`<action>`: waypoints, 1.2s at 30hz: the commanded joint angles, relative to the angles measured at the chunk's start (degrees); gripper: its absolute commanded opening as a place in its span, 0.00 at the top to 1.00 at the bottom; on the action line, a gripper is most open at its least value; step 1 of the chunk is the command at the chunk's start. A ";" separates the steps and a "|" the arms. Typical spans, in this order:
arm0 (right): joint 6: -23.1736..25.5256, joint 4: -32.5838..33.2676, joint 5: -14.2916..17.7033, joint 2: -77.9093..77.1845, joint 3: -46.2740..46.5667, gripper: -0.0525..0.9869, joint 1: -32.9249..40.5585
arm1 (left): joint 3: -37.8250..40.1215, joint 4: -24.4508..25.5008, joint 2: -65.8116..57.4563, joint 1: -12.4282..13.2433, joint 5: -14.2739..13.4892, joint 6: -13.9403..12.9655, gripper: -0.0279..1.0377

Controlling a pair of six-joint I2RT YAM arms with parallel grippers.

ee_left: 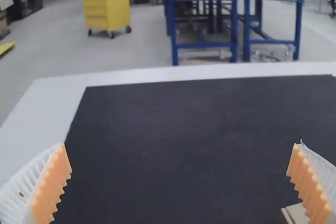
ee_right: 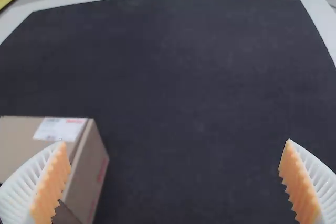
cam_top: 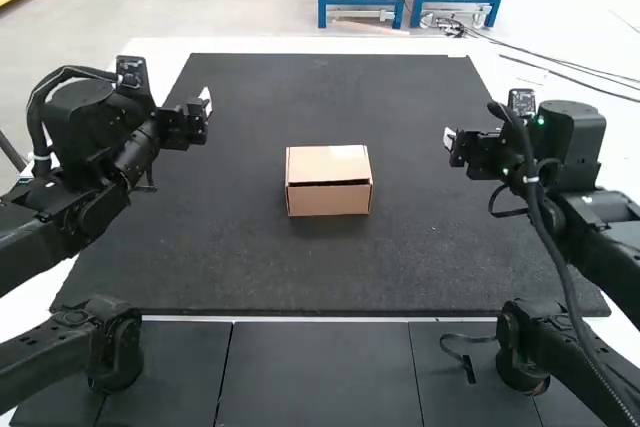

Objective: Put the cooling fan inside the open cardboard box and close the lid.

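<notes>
A small cardboard box sits in the middle of the black mat with its lid shut and a white label on top. The same box appears in the right wrist view, partly behind one finger. My left gripper hovers over the mat's left side, open and holding nothing; its orange pads stand wide apart. Over the right side of the mat my right gripper is open too, pads spread, nothing between them. Both grippers are well apart from the box. I see no fan.
The black mat covers most of the white table. Dark panels line the near edge between the two arm bases.
</notes>
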State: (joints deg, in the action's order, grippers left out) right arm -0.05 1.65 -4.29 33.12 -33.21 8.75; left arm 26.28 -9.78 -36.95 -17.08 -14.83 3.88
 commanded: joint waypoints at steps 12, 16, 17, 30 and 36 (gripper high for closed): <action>-0.21 -4.73 -4.32 -11.42 8.95 0.07 -5.59 | -6.51 -5.34 12.96 5.04 3.40 -6.87 0.06; -0.21 -4.81 -5.29 -13.61 10.98 0.07 -6.03 | -8.18 -4.63 16.73 5.13 5.25 -6.87 0.06; -0.21 -4.99 -5.64 -14.23 11.68 0.07 -6.12 | -8.88 -4.72 17.96 5.13 5.69 -6.87 0.06; 0.67 -10.79 -8.80 -19.24 17.48 0.08 -6.12 | -15.38 0.20 32.64 5.39 16.15 -6.87 0.07; 0.67 -15.45 -8.71 -21.17 22.40 0.08 -6.12 | -17.23 -0.59 35.81 6.53 18.35 -6.96 0.07</action>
State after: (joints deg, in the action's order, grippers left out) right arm 0.16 -11.90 -12.16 13.91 -12.21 3.40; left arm 10.26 -9.85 -2.46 -11.53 0.73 -2.39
